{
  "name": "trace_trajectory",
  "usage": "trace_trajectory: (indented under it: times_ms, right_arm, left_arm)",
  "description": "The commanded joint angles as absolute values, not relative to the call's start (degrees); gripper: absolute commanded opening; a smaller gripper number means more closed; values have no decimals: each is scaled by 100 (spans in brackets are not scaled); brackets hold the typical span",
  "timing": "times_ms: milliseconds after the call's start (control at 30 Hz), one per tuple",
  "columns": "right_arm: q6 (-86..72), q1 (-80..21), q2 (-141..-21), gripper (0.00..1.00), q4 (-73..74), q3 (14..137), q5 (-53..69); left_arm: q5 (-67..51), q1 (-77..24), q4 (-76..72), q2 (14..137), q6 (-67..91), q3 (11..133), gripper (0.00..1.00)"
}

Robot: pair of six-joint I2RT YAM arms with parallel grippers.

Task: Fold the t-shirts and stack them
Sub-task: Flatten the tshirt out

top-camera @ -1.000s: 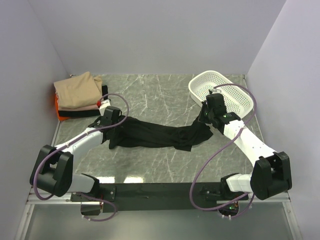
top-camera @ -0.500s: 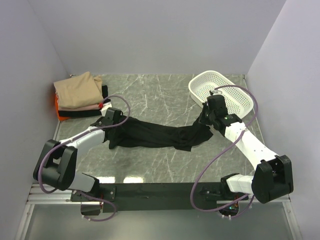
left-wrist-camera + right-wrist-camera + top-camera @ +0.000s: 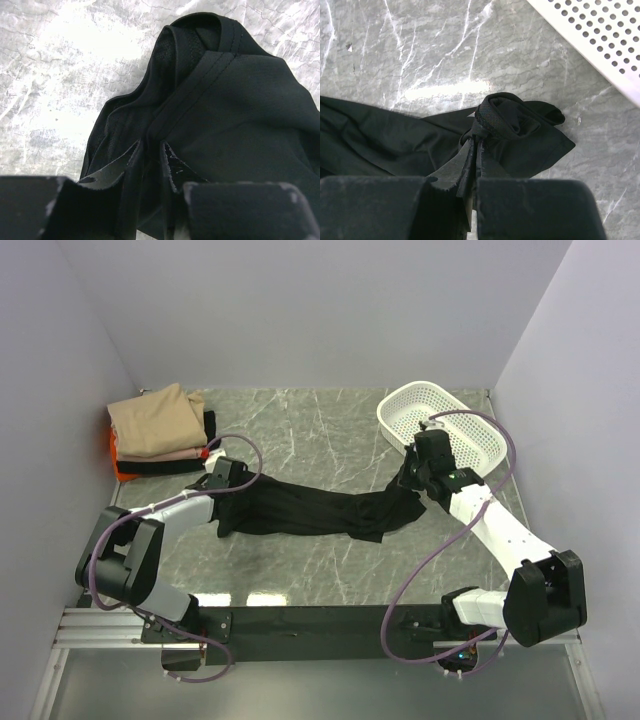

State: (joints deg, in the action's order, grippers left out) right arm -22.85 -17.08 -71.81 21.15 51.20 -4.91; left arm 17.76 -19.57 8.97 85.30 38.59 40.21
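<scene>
A plain black t-shirt (image 3: 310,508) lies stretched across the middle of the marble table. My left gripper (image 3: 217,481) is closing on its left end; in the left wrist view the fingers (image 3: 167,167) close around a fold of the black t-shirt (image 3: 235,125). My right gripper (image 3: 412,478) is shut on its bunched right end; it also shows in the right wrist view (image 3: 476,142), clamped on the black cloth (image 3: 515,125). A stack of folded t-shirts (image 3: 155,430), tan on top with pink, black and orange below, sits at the back left.
A white perforated plastic basket (image 3: 443,426) stands at the back right, just beyond my right gripper; its edge (image 3: 600,35) shows in the right wrist view. Grey walls close in on the left, back and right. The black base rail (image 3: 320,620) runs along the near edge.
My left arm's elbow has swung toward the table while its gripper moved down to the shirt's left end. The right arm has barely moved.
</scene>
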Motion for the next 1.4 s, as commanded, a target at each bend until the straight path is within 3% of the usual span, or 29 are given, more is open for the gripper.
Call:
trace_trajectory:
  times_ms: [0,200,367,633,1067,1200,1367]
  right_arm:
    - [-2206,-1679,-7093,0,2004,5124,-536]
    - [-2206,-1679,-7119,0,1995,5115,-536]
    - [-2197,-1679,-7128,0,1995,5106,-528]
    - [-2188,-1670,-6874,0,2249,5168,-694]
    - [-2197,-1705,-4976,0,3471,5335,-984]
    - [-2153,-1705,-4571,0,3945,5537,-1011]
    - [-2127,-1705,-4710,0,3737,5494,-1125]
  left_arm:
    - [1872,-1925,738,8341,3823,4236,24]
    - [1942,-1925,695,8420,3779,4289,19]
    - [2039,-1925,729,8324,3797,4324,1]
    - [2250,-1925,1335,7314,3928,4473,1]
    - [2259,-1934,2583,4985,4438,4860,1]
    - [2241,-1934,2777,4852,4403,5036,1]
    - [2390,-1925,2523,5579,4386,4904,0]
